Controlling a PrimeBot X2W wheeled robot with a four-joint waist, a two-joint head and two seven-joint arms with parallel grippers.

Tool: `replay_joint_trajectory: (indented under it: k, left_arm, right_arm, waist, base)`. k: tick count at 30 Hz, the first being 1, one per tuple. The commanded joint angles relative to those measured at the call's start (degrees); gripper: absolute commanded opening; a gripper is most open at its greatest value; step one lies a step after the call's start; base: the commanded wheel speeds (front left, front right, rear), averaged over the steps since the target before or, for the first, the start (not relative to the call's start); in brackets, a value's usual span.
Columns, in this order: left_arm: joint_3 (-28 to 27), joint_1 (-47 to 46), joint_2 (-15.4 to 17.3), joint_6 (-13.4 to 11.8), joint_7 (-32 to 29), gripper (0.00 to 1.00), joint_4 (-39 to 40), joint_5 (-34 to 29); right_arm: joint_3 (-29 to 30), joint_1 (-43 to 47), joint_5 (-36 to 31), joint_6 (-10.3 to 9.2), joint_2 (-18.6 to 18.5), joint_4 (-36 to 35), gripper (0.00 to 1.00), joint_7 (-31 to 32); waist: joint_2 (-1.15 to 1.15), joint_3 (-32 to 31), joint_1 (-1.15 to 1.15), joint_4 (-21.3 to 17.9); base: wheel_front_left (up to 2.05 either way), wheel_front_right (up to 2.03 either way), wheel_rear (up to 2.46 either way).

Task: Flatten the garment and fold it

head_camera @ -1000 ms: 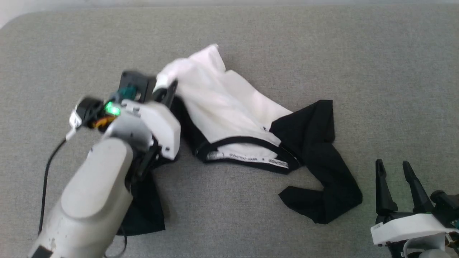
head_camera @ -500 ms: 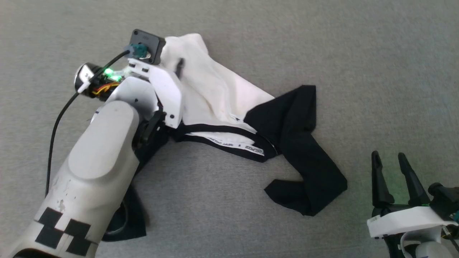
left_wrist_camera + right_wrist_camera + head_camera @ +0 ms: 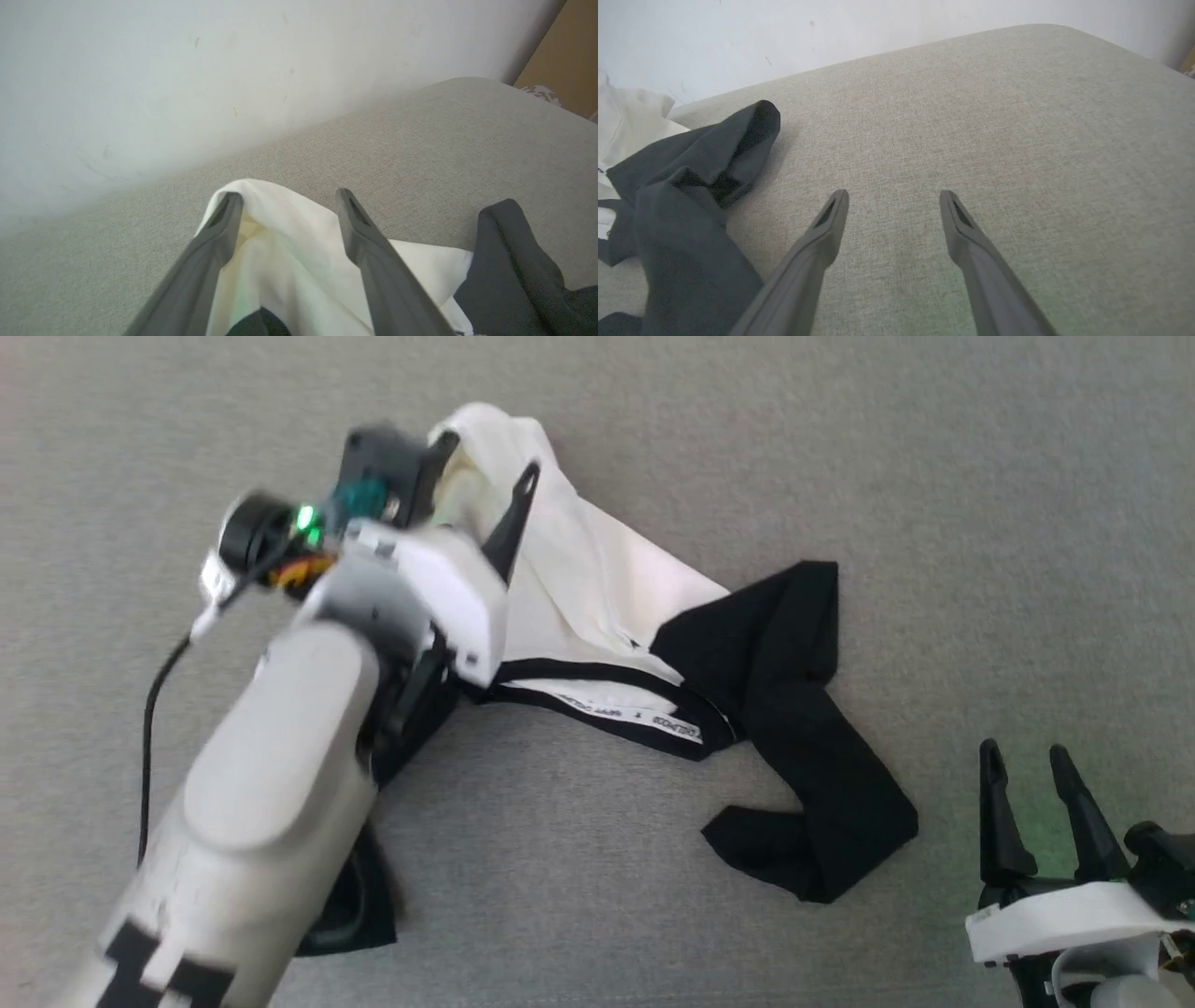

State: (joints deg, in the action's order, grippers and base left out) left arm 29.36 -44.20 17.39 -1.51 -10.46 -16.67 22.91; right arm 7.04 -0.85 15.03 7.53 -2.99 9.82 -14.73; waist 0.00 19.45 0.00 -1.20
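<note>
I've got a grey woven-fabric surface (image 3: 980, 504) with a rounded far corner in front of me. The T-shirt (image 3: 597, 588) lies crumpled on it, white body bunched up, one black sleeve (image 3: 822, 747) flopped out to my right.

You have: one grey woven-fabric surface (image 3: 934, 476), evenly lit; one scuffed white wall (image 3: 187, 70) across the upper frame; one tan panel (image 3: 560, 60), upper right corner.

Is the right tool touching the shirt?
No, the right tool hangs open over the bare grey surface, with the shirt lying off to one side, apart from it.
</note>
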Motion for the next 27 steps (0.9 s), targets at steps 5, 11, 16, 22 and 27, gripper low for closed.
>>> replay_joint_trajectory:
  k: [5,11,16,22,27]
  left_arm:
    - [-2.4,11.4,3.8,-3.9,0.7,1.00,9.5,2.1]
    - [-6.8,24.8,6.0,-10.6,6.8,1.00,20.4,2.6]
    - [-10.3,35.0,5.1,-14.3,17.9,1.00,25.4,2.6]
    - [-13.3,43.9,2.0,-16.5,24.6,1.00,26.2,3.4]
    - [-14.3,49.9,-0.9,-16.1,25.4,1.00,24.7,2.3]
  right_arm:
    - [-0.1,1.3,-0.5,-0.04,0.1,0.6,1.00,-0.3]
    - [-0.7,2.5,-0.1,-0.04,0.1,1.4,1.00,-0.3]
    - [-1.0,3.1,-0.1,-0.04,0.1,1.1,1.00,-0.3]
    - [-1.0,3.5,-0.1,-0.04,0.1,0.7,1.00,-0.3]
    - [-0.7,4.0,-0.1,-0.04,0.1,0.4,1.00,-0.3]
  waist:
    - [0.00,-6.0,0.00,4.7]
    - [0.00,-8.7,0.00,5.4]
    - [0.00,-10.1,0.00,5.1]
    - [0.00,-11.1,0.00,4.4]
    - [0.00,-11.6,0.00,4.4]
  base:
    - [0.00,0.00,0.00]
    - [0.00,0.00,0.00]
    - [0.00,0.00,0.00]
    - [0.00,0.00,0.00]
    - [0.00,0.00,0.00]
